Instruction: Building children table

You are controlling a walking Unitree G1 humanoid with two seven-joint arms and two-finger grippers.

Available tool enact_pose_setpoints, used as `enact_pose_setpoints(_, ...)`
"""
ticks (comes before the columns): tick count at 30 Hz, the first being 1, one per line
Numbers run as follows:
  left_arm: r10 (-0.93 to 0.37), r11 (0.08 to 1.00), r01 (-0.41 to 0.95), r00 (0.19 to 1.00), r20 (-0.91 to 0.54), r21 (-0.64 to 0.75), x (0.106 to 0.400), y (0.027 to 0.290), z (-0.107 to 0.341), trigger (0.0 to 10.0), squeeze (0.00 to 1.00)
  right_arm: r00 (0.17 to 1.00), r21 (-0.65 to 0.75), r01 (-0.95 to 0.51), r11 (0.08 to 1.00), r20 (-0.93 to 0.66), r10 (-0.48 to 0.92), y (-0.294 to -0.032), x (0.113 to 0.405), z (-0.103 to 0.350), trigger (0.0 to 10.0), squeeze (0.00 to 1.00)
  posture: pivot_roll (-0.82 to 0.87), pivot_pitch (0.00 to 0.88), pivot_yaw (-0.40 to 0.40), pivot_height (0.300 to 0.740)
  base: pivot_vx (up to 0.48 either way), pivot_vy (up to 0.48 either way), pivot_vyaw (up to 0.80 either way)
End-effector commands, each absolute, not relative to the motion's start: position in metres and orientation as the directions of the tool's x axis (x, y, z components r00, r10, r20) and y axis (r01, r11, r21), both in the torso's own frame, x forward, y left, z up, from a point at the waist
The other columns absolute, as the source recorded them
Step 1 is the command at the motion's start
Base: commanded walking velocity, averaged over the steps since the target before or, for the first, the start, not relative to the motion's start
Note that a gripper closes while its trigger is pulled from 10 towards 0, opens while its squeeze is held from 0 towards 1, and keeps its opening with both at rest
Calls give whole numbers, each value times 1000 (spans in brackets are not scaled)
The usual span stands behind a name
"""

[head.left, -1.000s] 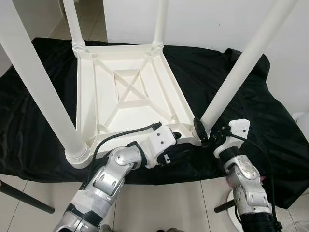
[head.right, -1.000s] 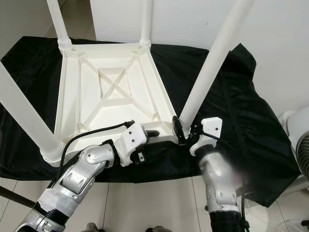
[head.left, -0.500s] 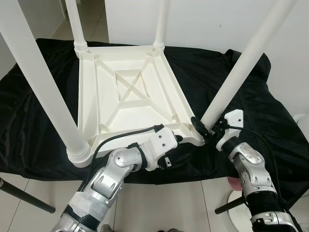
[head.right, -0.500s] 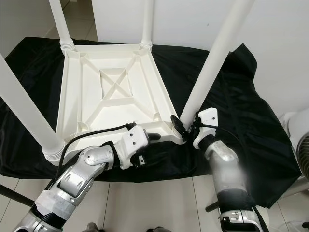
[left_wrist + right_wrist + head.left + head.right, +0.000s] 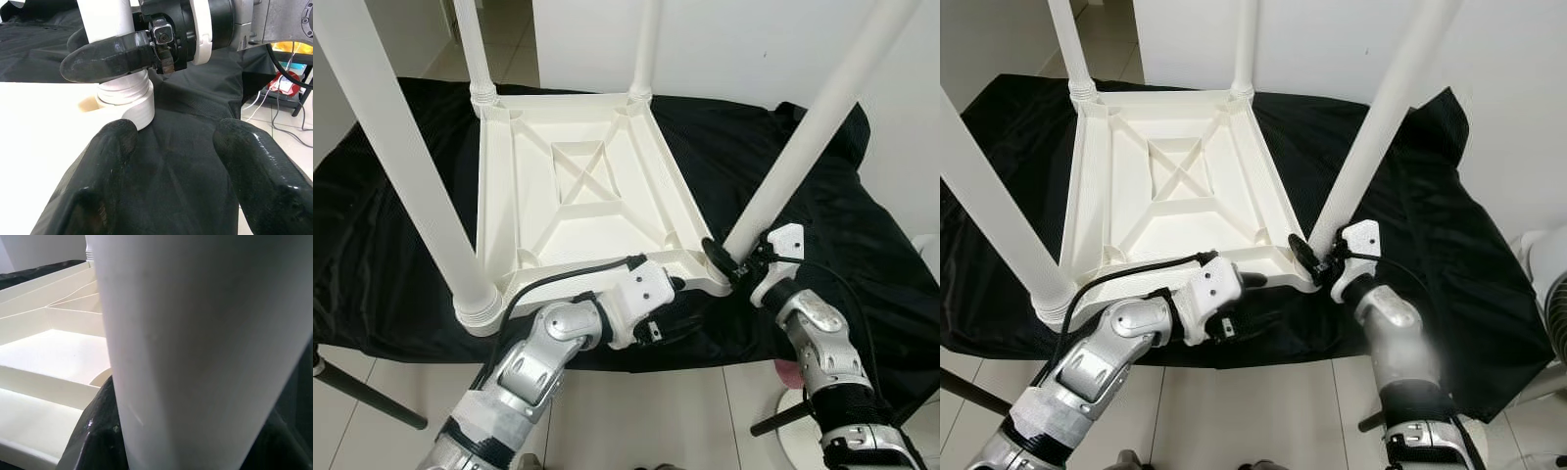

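A white children's table [image 5: 578, 196] lies upside down on a black cloth [image 5: 391, 196], with its legs pointing up. My right gripper [image 5: 724, 262] is shut on the near right leg [image 5: 803, 157] just above its ribbed collar [image 5: 127, 98] at the table's corner socket. The right wrist view looks straight at that leg [image 5: 195, 333], with a black finger [image 5: 98, 431] beside it. My left gripper [image 5: 677, 304] is open at the table's front edge, close to that same corner. Its fingers [image 5: 112, 147] rest over the cloth with nothing between them.
The cloth-covered surface ends just in front of me, with tiled floor below. A black stand leg [image 5: 362, 392] crosses the floor at the left. A white fan [image 5: 1552, 294] stands at the right. A white wall is behind the table.
My right wrist has swung a little around the base of the near right leg while staying shut on it. The left gripper has hardly moved. The view has shifted slightly.
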State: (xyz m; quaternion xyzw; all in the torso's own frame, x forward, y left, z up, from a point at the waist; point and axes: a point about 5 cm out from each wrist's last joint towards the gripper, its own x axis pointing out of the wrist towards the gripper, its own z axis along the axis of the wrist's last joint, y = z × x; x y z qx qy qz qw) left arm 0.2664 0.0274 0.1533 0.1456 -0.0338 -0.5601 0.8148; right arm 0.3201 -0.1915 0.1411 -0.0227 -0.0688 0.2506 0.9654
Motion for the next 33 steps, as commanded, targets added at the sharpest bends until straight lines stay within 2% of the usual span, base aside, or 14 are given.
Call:
enact_pose_setpoints(1,-939,275,926,316,-132,260,261,24,150,10000,0,882,-12,-463,886,88,463,-194,315,129,10000,0,-18,81,-62,740,0,0,0)
enact_pose_setpoints(3,-939,275,926,316,-132,260,261,24,150,10000,0,882,-12,-463,886,88,463,-194,315,129,10000,0,-18,81,-62,740,0,0,0)
enact_pose_setpoints(6,-938,274,924,318,-138,265,261,24,150,10000,0,938,5,-342,940,56,341,-186,313,125,10000,0,-19,89,-63,740,0,0,0)
enact_pose_setpoints(8,-938,274,924,318,-138,265,261,24,150,10000,0,938,5,-342,940,56,341,-186,313,125,10000,0,-19,89,-63,740,0,0,0)
enact_pose_setpoints(12,-938,275,926,318,-140,256,260,24,149,10000,0,991,99,-133,986,30,131,-181,312,127,10000,0,-22,89,-61,740,0,0,0)
enact_pose_setpoints(16,-940,272,929,313,-139,249,258,23,148,10000,0,996,110,-81,991,31,78,-178,310,128,10000,0,-25,89,-61,740,0,0,0)
enact_pose_setpoints(19,-942,267,932,306,-138,245,256,21,148,10000,0,999,121,37,992,24,-40,-173,306,127,10000,0,-25,85,-63,740,0,0,0)
enact_pose_setpoints(22,-942,266,933,305,-138,244,256,20,147,10000,0,998,118,66,991,16,-68,-172,304,127,10000,0,-25,85,-63,740,0,0,0)
enact_pose_setpoints(24,-942,266,933,305,-139,243,257,21,147,10000,0,964,155,263,952,-8,-265,-171,300,124,10000,0,-22,77,-68,740,0,0,0)
enact_pose_setpoints(25,-942,266,933,305,-140,243,257,21,147,10000,0,943,170,332,928,-22,-333,-170,298,123,10000,0,-22,76,-68,740,0,0,0)
enact_pose_setpoints(26,-942,266,933,305,-140,243,257,21,147,10000,0,943,170,332,928,-22,-333,-170,298,123,10000,0,-22,76,-68,740,0,0,0)
enact_pose_setpoints(27,-942,266,933,305,-140,243,257,21,147,10000,0,897,200,440,875,-53,-439,-165,297,121,10000,0,-22,73,-68,740,0,0,0)
enact_pose_setpoints(33,-943,264,934,302,-137,242,255,18,147,10000,0,915,212,404,890,-66,-399,-151,300,124,10000,0,-22,67,-70,740,0,0,0)
